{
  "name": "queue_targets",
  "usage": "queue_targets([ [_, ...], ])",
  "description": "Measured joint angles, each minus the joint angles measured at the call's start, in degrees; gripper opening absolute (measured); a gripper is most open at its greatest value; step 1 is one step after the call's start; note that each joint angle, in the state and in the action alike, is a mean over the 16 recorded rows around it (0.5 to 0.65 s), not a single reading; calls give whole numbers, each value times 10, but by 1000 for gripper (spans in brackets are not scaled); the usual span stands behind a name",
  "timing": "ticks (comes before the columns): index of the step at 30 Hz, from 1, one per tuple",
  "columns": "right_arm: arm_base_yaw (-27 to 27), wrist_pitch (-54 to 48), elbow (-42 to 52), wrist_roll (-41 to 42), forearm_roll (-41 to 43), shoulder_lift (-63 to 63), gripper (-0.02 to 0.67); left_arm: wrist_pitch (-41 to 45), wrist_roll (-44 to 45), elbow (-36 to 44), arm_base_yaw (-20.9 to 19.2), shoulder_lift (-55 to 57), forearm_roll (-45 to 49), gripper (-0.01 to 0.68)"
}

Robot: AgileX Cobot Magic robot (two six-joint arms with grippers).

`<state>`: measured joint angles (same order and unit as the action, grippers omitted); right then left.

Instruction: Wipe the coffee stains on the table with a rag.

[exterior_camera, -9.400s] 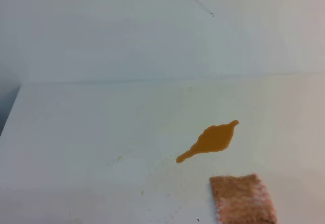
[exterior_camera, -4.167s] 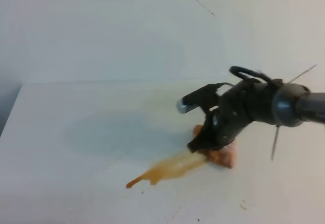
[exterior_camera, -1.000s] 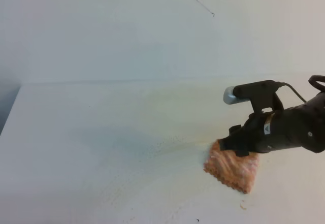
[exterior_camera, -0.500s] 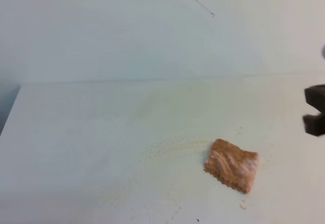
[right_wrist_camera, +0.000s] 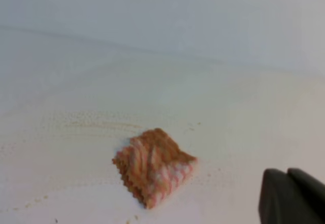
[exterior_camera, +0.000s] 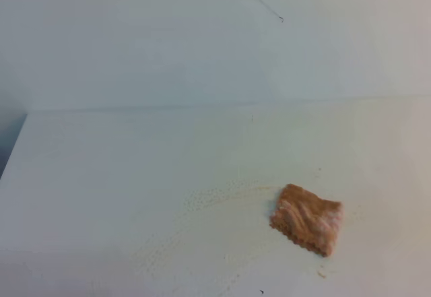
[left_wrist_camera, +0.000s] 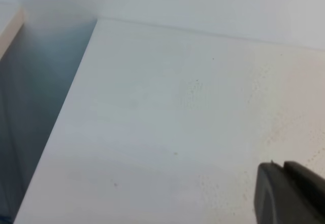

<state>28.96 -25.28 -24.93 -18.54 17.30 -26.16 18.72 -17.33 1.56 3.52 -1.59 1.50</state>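
- You are looking at one rag point(exterior_camera: 307, 218) lying by itself on the surface point(exterior_camera: 121, 169), toward the right and near edge in the high view; nothing is touching it.
- The rag is showing as a small, roughly square piece of fuzzy cloth, pinkish-brown with whitish patches, its edges cut in zigzags. It is sitting rumpled, with ridges rising across its middle, and one corner is pointing toward the right wrist camera point(right_wrist_camera: 154, 166).
- The surface is presenting as plain white, flat, smooth and matte; it is meeting a pale wall point(exterior_camera: 202, 41) along its far edge.
- You are seeing the coffee stains point(exterior_camera: 215, 194) only as faint tan speckled streaks: one band is starting just left of the rag and curving away to the left and toward the near edge. No glossy puddle is showing.
- In the right wrist view the same speckled streaks point(right_wrist_camera: 86, 123) are running left of the rag, and a few loose tan specks are lying near its right corner.
- Your right pincer point(right_wrist_camera: 289, 196) is showing as a dark, matte shape at the lower right corner of its own view, well apart from the rag, its two fingers pressed together with nothing between them.
- Your left pincer point(left_wrist_camera: 287, 193) is appearing as a similar dark shape at the lower right of the left wrist view, above bare surface; its fingers are lying together with only a thin seam between them, pinching nothing.
- Neither pincer is appearing in the high view.
- Count: one rag, one surface, two pincers.
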Motion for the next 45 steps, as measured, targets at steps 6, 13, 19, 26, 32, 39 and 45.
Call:
queue_targets([
  [6, 0, -10, 24, 0, 1, 45, -1, 0, 0, 0, 0, 0, 0, -1],
  [13, 0, -23, 30, 2, 3, 51, -1, 0, 0, -5, 0, 0, 0, -1],
  [19, -13, -31, 36, 8, 15, 61, -1, 0, 0, -5, 0, 0, 0, -1],
  [26, -63, -32, 74, 12, 36, 104, -1, 0, 0, -3, 0, 0, 0, -1],
  [32, -138, -3, 128, -9, 44, 170, -1, 0, 0, -2, 0, 0, 0, -1],
  [39, -228, 45, 188, -43, 41, 237, -1, 0, 0, 2, 0, 0, 0, -1],
  [45, -276, 67, 223, -62, 34, 260, -1, 0, 0, 2, 0, 0, 0, -1],
])
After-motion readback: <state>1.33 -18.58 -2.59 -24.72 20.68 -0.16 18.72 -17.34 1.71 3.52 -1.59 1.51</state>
